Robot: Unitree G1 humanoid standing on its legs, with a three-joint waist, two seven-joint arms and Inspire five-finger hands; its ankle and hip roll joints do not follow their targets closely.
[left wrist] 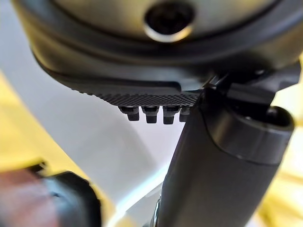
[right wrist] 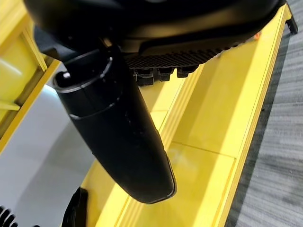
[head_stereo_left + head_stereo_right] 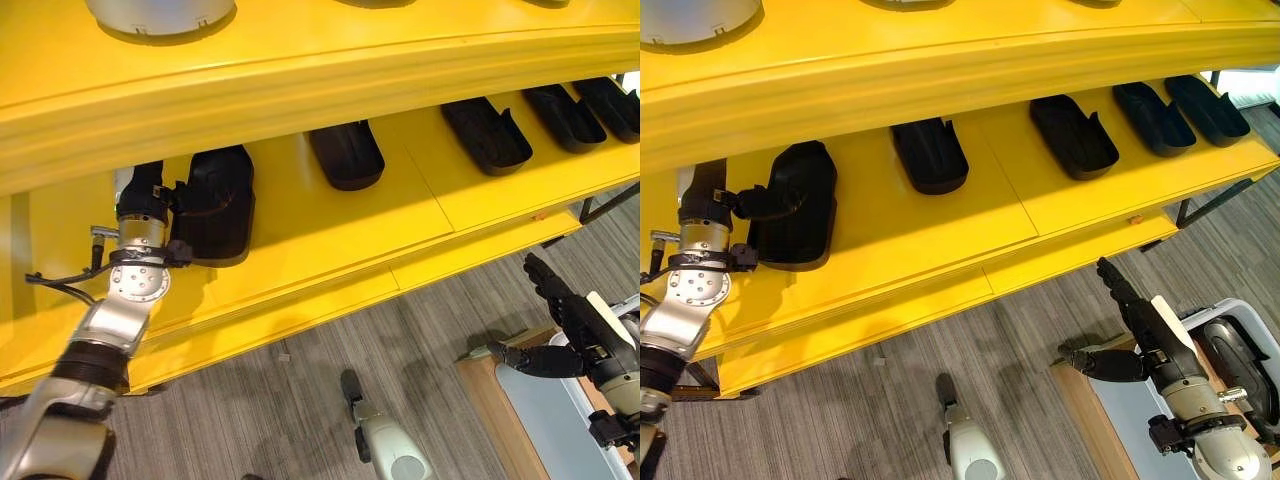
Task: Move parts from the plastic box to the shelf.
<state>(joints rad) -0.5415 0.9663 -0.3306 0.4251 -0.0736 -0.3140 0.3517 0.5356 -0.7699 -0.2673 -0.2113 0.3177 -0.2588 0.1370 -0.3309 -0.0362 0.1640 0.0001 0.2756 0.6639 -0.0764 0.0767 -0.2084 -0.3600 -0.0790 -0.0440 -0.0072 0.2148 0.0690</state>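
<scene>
A yellow shelf point(image 3: 330, 240) carries a row of black moulded parts. The leftmost part point(image 3: 218, 205) lies flat on the shelf board. My left hand point(image 3: 143, 195) is right beside it, with the thumb point(image 3: 755, 200) held over it; its fingers look straight in the left wrist view. My right hand point(image 3: 1140, 320) hangs open and empty over the floor in front of the shelf. Just to its right stands the plastic box point(image 3: 1240, 305) with another black part point(image 3: 1240, 365) in it.
More black parts point(image 3: 347, 153) point(image 3: 487, 135) point(image 3: 565, 117) lie further right on the same shelf board. A pale grey round object point(image 3: 160, 15) sits on the upper shelf. A wooden-framed pale blue surface point(image 3: 1130, 430) is under the right hand. Grey floor lies below.
</scene>
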